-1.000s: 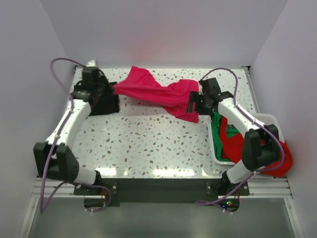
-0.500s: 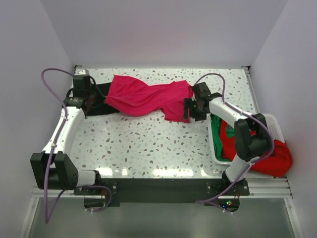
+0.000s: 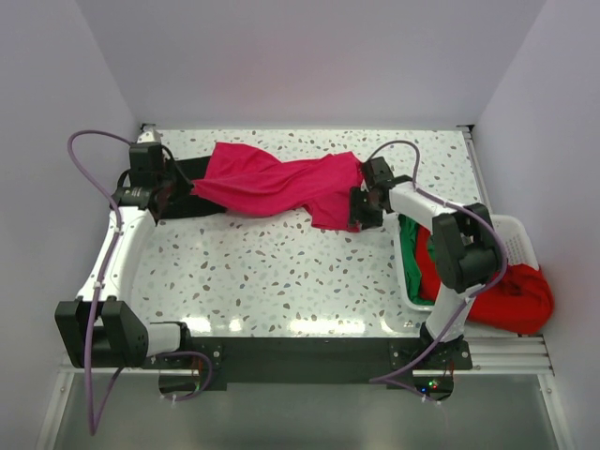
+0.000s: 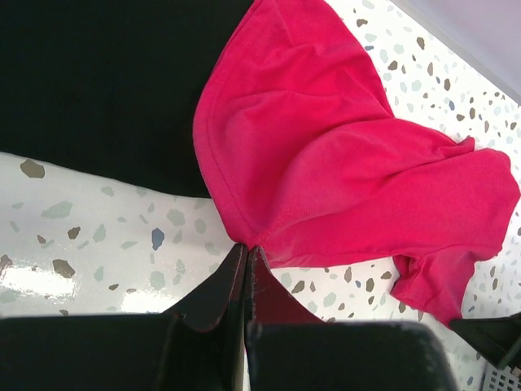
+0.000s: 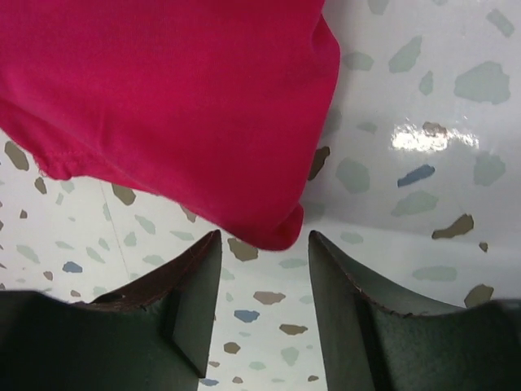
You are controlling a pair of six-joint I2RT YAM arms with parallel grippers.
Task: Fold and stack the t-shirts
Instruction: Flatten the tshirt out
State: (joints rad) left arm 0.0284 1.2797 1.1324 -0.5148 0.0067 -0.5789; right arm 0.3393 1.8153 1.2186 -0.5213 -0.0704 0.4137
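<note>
Left gripper (image 4: 247, 262): jaws pressed together, pinching the hem of the pink t-shirt (image 4: 326, 163). The shirt spreads out ahead of the fingertips, its left edge lying over the black t-shirt (image 4: 106, 81).

Right gripper (image 5: 264, 244): jaws apart, nothing clamped. A pink corner rests on the speckled table (image 5: 407, 122) just ahead of the gap.

Behind that wrist is a white basket (image 3: 518, 232) holding a green t-shirt (image 3: 409, 246) and a red t-shirt (image 3: 511, 298), which spills over its rim.

T-shirt (image 3: 281, 183) lies on table (image 3: 281, 272), basket (image 3: 518, 234) at its right.
</note>
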